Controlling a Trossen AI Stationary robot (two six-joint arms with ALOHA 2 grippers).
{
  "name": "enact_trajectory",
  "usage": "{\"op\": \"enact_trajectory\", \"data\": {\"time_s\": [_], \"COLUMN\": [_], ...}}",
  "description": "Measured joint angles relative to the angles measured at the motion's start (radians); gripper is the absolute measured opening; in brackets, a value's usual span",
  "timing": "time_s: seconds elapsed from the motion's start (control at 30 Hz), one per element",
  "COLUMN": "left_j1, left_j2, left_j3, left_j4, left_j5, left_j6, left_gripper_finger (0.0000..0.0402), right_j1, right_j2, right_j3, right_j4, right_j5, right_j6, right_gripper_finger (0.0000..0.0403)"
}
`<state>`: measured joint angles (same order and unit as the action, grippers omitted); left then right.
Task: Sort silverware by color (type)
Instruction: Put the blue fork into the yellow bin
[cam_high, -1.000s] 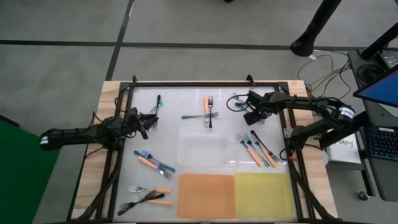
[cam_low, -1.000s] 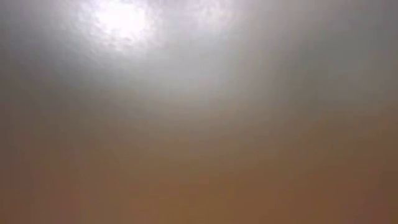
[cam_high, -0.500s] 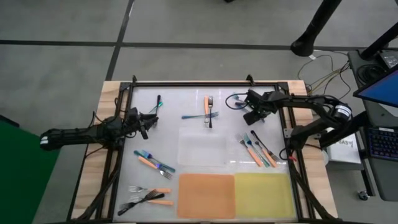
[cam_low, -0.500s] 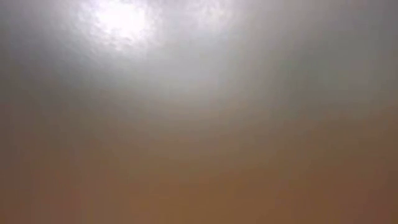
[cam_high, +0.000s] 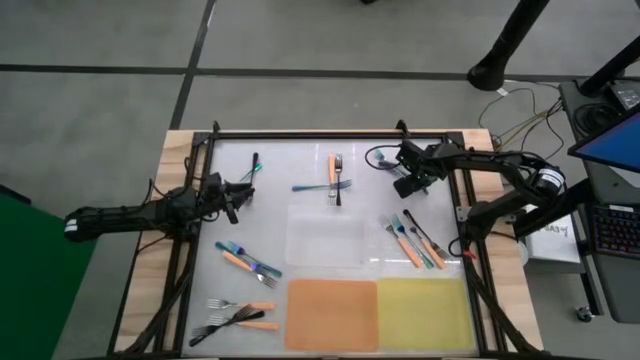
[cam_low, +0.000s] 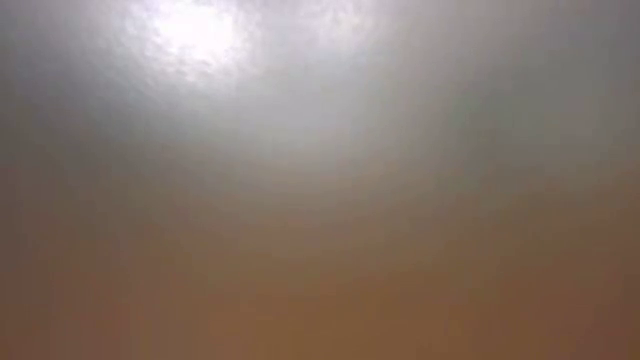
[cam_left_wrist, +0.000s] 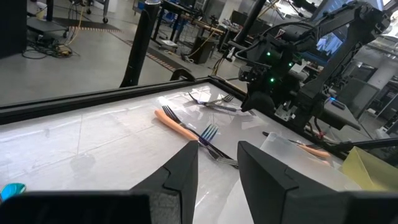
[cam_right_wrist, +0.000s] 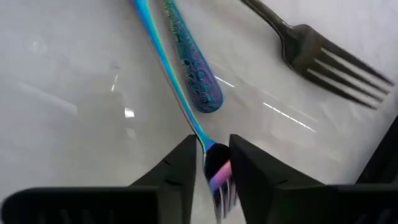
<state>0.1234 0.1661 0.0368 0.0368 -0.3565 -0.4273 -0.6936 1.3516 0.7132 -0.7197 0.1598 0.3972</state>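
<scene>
Iridescent fork (cam_right_wrist: 177, 87) sits between our right hand's (cam_right_wrist: 208, 163) closing fingers at its neck, near the counter's (cam_high: 320, 215) far right corner, beside another iridescent handle (cam_right_wrist: 193, 74) and a black fork (cam_right_wrist: 323, 53). Left hand (cam_left_wrist: 217, 163) hangs over the left side, fingers parted, holding nothing. Other forks lie scattered; orange mat (cam_high: 331, 313) and yellow mat (cam_high: 422, 312) at the near edge.

A robotics lab is indicated: concrete floor (cam_high: 100, 100), loose cables (cam_high: 525, 105), a laptop (cam_high: 610, 140), and equipment benches (cam_left_wrist: 186, 18) are seen.
</scene>
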Motion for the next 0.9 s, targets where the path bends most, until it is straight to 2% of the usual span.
{"op": "enact_trajectory", "data": {"time_s": [0.23,0.53,0.77,0.9], "left_j1": [0.0,0.0,0.0,0.0], "left_j2": [0.0,0.0,0.0,0.0], "left_j3": [0.0,0.0,0.0,0.0], "left_j4": [0.0,0.0,0.0,0.0], "left_j5": [0.0,0.0,0.0,0.0], "left_j6": [0.0,0.0,0.0,0.0], "left_gripper_finger": [0.0096,0.0096,0.0096,0.0096], "right_j1": [-0.024,-0.023,-0.021,-0.015], "right_j2": [0.049,0.046,-0.018,-0.085], "right_j3": [0.0,0.001,0.047,0.09], "right_j4": [-0.002,-0.009,-0.013,-0.047], "right_j5": [0.009,-0.012,-0.137,-0.255], "right_j6": [-0.019,-0.015,-0.02,-0.023], "right_gripper_finger": [0.0014,0.0009,0.0009,0.0009]}}
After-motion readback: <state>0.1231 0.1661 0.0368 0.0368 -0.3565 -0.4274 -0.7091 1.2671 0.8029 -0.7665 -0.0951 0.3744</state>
